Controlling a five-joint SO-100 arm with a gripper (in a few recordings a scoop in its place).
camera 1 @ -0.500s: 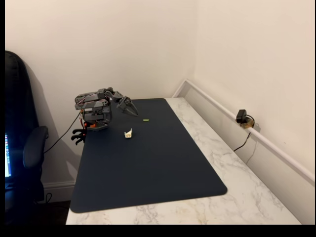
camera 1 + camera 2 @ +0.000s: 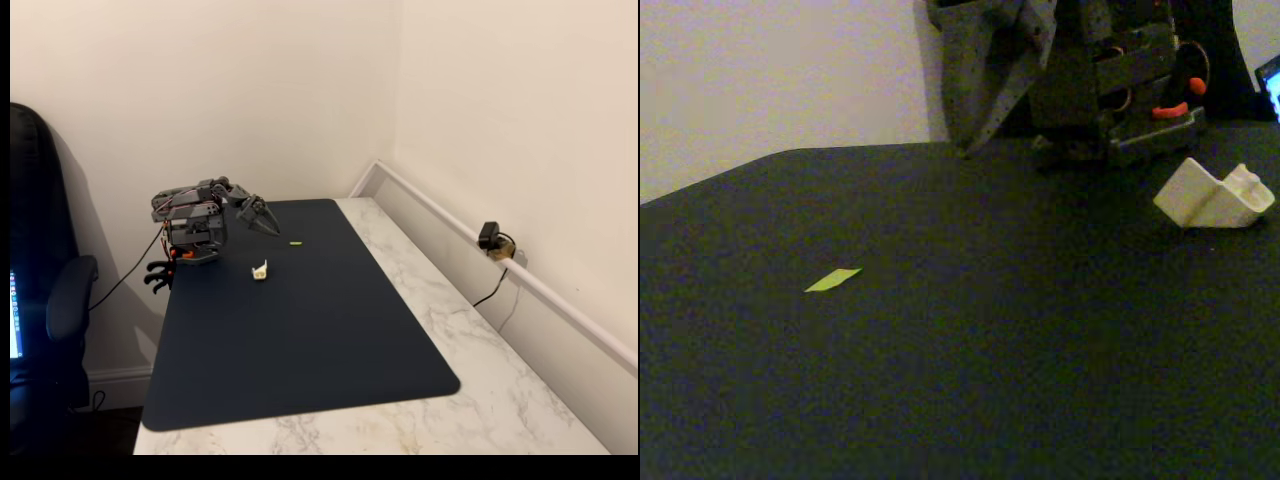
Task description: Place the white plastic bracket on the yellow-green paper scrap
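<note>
The white plastic bracket (image 2: 260,270) lies on the dark mat, near the arm's base; up close it is an angular off-white piece (image 2: 1215,195). The yellow-green paper scrap (image 2: 296,243) lies flat on the mat, a short way from the bracket; in the low fixed view the scrap (image 2: 833,280) is far to the left of it. My gripper (image 2: 266,226) is folded back at the mat's far edge, pointing down, with its fingers together and nothing between them. Its tip (image 2: 969,150) hovers just above the mat, apart from both things.
The dark mat (image 2: 300,340) covers most of a marble table (image 2: 480,380) set in a wall corner. A small camera (image 2: 490,238) sits by the white rail at the right. A black chair (image 2: 45,300) stands left of the table.
</note>
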